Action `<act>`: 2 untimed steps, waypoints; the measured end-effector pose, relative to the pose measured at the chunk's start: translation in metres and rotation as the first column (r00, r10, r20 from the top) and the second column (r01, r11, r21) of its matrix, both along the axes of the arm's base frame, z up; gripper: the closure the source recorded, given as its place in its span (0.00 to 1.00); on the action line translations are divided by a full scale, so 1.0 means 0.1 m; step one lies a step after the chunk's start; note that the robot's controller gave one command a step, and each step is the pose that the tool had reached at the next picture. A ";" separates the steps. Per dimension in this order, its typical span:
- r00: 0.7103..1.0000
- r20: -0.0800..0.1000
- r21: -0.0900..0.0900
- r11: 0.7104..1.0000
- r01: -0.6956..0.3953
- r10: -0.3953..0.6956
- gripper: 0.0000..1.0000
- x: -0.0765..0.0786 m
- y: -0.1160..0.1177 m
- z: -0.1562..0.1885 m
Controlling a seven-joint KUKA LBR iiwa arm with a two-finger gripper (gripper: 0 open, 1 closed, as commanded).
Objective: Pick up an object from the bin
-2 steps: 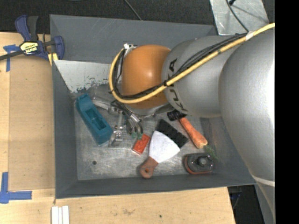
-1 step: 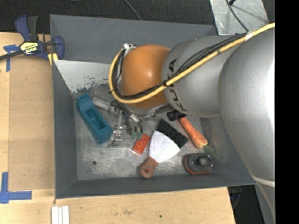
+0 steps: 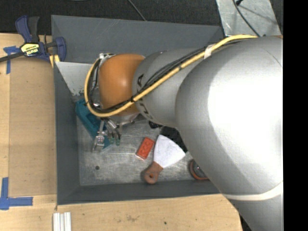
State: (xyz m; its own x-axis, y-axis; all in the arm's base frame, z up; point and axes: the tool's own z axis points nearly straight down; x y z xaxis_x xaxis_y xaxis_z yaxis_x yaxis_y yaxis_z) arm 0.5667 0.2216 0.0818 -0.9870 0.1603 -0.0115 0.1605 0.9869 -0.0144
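Observation:
My gripper (image 3: pixel 107 139) reaches down at the left of the bin floor, its fingertips low beside a teal blue tool (image 3: pixel 88 118) that lies slanted along the bin's left wall. The metal fingers (image 3: pixel 100 141) stand just right of and below the teal tool's lower end, and a teal piece sits close against them. Whether anything is between the fingers I cannot make out. An orange-red rectangular block (image 3: pixel 144 148) lies to the right of the gripper on the floor.
A white scraper with a brown handle (image 3: pixel 161 159) lies near the bin's front wall. A dark round thing (image 3: pixel 196 169) sits at the front right, partly under the arm. The big silver arm and its orange cover hide the back and right of the bin.

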 end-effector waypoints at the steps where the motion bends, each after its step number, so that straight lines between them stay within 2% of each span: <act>1: 1.000 0.000 0.000 1.000 0.000 0.000 1.00 0.00 0.00 0.00; 2: 0.996 -0.005 -0.012 0.996 -0.090 0.090 1.00 0.08 -0.03 0.00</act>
State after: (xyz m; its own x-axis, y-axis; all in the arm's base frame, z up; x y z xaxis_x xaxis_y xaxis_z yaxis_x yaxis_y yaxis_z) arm 0.5744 0.2191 0.0819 -0.9974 0.0709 -0.0089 0.0711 0.9971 -0.0267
